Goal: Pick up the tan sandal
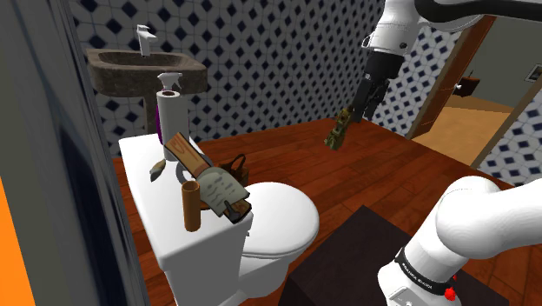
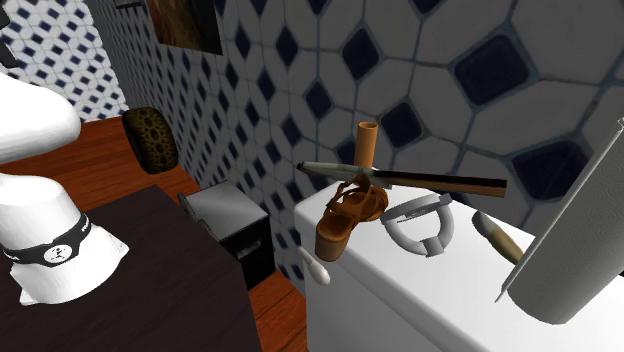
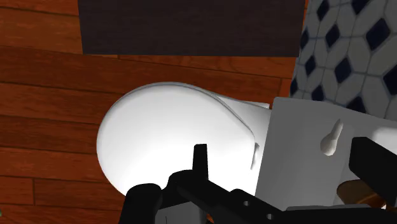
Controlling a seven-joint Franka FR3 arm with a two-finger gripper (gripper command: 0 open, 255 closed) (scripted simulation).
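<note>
The tan strappy sandal (image 2: 345, 215) (image 1: 236, 169) stands on the white toilet tank lid (image 2: 400, 290), next to a brown tube (image 2: 367, 146) and a long dark stick (image 2: 420, 178). My gripper (image 1: 349, 117) hangs high over the wooden floor, well off to the shoulder view's right of the toilet and far from the sandal. It is open and empty; a small olive mottled object (image 1: 337, 133) is apart from the fingertips. In the wrist view no object is between the fingers, with the toilet lid (image 3: 172, 133) below and a brown edge (image 3: 356, 191) by the tank.
Crowding the tank lid are a white ring-shaped object (image 2: 420, 222), a brush (image 2: 495, 237), a paper roll (image 1: 169, 113) and a grey-green item (image 1: 217, 187). A stone sink (image 1: 143, 69) hangs behind. The dark stand (image 1: 347, 261) sits beside the toilet, tiled walls around, a doorway (image 1: 460, 104) at right.
</note>
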